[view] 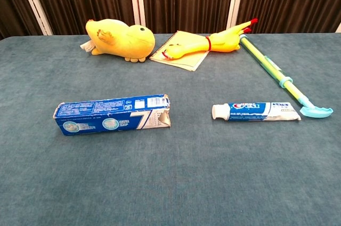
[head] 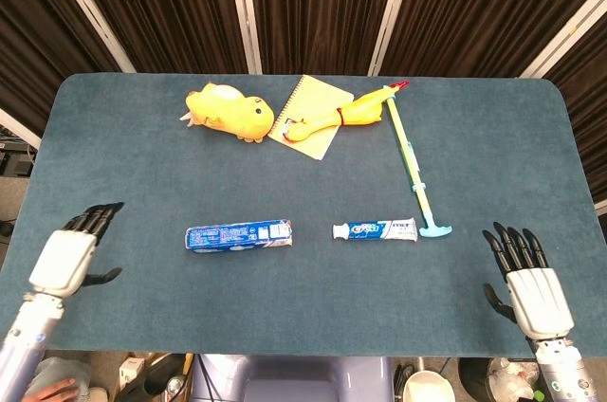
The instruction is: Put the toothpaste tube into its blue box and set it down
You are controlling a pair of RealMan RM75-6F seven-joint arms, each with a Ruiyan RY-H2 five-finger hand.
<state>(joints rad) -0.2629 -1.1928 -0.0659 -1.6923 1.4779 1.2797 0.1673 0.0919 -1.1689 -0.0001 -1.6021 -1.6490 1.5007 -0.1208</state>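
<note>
1. The table [head: 142, 137] is covered in blue-grey cloth, with rounded far corners; behind it hang dark pleated curtains [head: 313, 4] split by pale slanted strips.
2. The box [head: 238, 235] lies flat near the table's middle, long side running 9 to 3 o'clock. In the chest view its torn, open end [view: 160, 116] faces 3 o'clock.
3. The tube [head: 375, 229] lies flat at 3 o'clock of the box, apart from it, its white cap toward the box's open end.
4. A green stick [head: 412, 165] with a curved foot runs from 12 o'clock down to just beside the tube's tail.
5. At the far side lie a yellow plush [head: 230, 110], a notepad [head: 312, 116] and a rubber chicken [head: 346, 116] resting across the notepad.
6. The left hand [head: 66, 258] is at 9 o'clock of the box, well apart from it, over the table's near-left edge, back up, fingers extended and close together, thumb apart, holding nothing.
7. The right hand [head: 531, 288] is at about 4 o'clock of the tube, well apart, at the near-right edge, back up, fingers straight and fanned toward 12 o'clock, holding nothing.
8. Neither hand shows in the chest view.
</note>
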